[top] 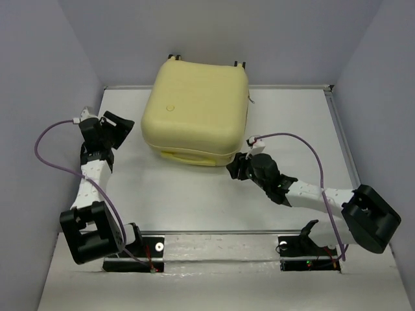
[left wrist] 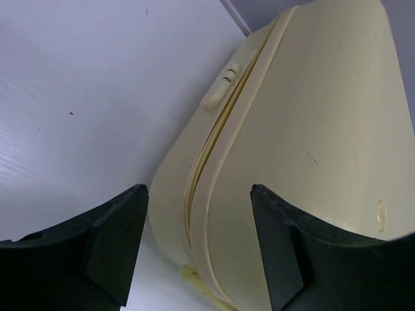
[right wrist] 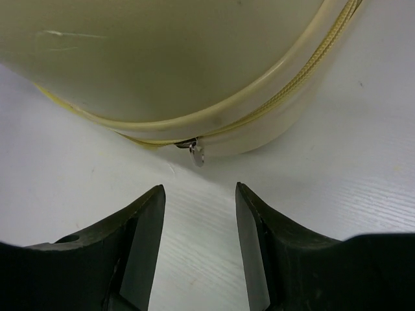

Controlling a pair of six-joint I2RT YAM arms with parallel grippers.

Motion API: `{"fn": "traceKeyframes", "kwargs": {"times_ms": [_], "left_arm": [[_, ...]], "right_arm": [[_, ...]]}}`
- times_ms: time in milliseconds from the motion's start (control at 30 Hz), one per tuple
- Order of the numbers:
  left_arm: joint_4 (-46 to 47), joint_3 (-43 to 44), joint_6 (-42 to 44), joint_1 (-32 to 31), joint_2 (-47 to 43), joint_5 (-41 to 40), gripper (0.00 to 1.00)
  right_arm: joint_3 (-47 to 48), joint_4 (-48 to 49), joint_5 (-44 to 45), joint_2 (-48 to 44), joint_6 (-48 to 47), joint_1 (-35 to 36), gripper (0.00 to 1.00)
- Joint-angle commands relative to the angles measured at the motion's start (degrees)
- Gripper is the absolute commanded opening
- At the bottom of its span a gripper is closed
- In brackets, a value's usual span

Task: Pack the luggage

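One luggage [top: 198, 110], lid down, flat on table [top: 194, 201], upper centre of top view; shell judged stiff, slick, bulky, best taken by zip pull [right wrist: 196, 153]; left gripper [left wrist: 198, 249] and right gripper [right wrist: 200, 220] spread, empty.

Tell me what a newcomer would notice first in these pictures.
The yellow luggage lies shut at the far middle of the table, by far the biggest thing. The left fingers gape at its left side; the right fingers, open too, point at the zipper pull at its near right corner.
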Motion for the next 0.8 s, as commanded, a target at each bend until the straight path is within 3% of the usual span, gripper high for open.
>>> {"fn": "traceKeyframes", "kwargs": {"times_ms": [0,200,467,567,700,733,767], "left_arm": [[6.6,0.1,-2.7,0.1,2.1,3.0,0.74],[10.6,-2.8,-5.6,-0.3,4.7,3.9,0.72],[13.0,-4.2,-7.8,-7.2,7.3,-0.9,0.70],[13.8,-4.7,-7.9,-8.5,8.3,-1.4,0.69],[14.4,-5.8,-7.8,-10.6,7.6,-2.3,0.67],[14.5,-6.3,-7.7,-11.3,7.2,-2.6,0.67],[14.9,-7.1,-7.6,-12.1,6.8,-3.3,0.67]], "right_arm": [[3.4,3.9,1.5,3.6,-1.9,-0.5,0.53],[3.8,8.6,6.5,5.5,-4.0,-0.5,0.50],[4.9,17.5,5.5,9.8,-7.0,-0.5,0.45],[4.7,21.2,4.9,11.3,-7.9,-0.5,0.38],[4.5,24.7,4.4,12.3,-8.5,-0.5,0.17],[3.9,25.5,4.0,12.1,-8.5,-0.5,0.07],[3.7,25.8,2.7,12.0,-8.5,-0.5,0.07]]}}
